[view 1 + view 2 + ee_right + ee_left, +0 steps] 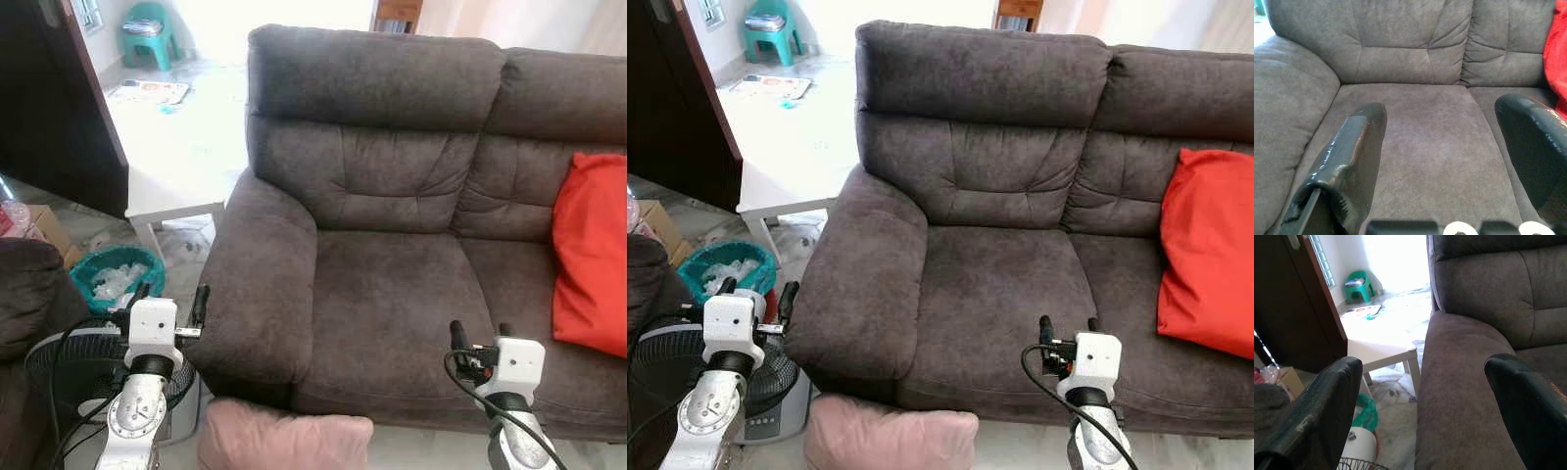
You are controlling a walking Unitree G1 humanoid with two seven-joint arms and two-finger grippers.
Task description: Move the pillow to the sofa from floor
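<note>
Risk, left to right: left gripper [172, 297], fingers spread and empty, sits lower left just beside the fan [59, 367] and sofa [392, 196] armrest, so a low reach could snag either. Pink pillow [284, 436] lies on the floor at bottom centre against the sofa base, soft and puffy, likely to slip from a shallow pinch. Right gripper [480, 331], lower right, also spread and empty.

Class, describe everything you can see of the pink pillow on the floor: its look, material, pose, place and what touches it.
The pale pink, soft fabric pillow lies on the floor against the front base of the dark grey-brown suede-like sofa, below its left armrest. Its top is plump and slightly creased; its lower part is cut off by the picture's edge. A black fan stands to its left. Neither pincer touches it: the left pincer and right pincer hang open to either side of it.
</note>
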